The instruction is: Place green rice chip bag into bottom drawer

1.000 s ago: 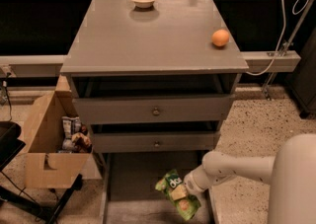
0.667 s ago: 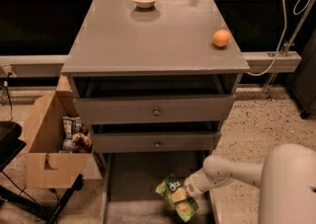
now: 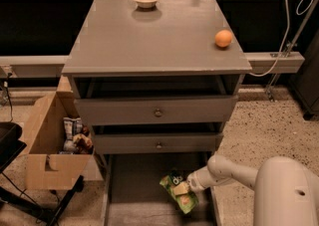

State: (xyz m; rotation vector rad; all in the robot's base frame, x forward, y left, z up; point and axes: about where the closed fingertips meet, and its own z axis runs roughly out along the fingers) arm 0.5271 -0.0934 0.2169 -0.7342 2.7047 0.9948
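No words or numbers clear enough to read anywhere. White rounded marks near the top of the green rice chip bag [image 3: 178,194], like letters, but too small to make out. Tan round pictures under them, with nothing to read there. Some dark and light print on the snack packets [image 3: 73,128] in the cardboard box [image 3: 44,171] on the left, also too small to tell. Tool [image 3: 191,183] at the bag, a finger reaching across its middle, low over the floor of the open bottom drawer [image 3: 133,180].
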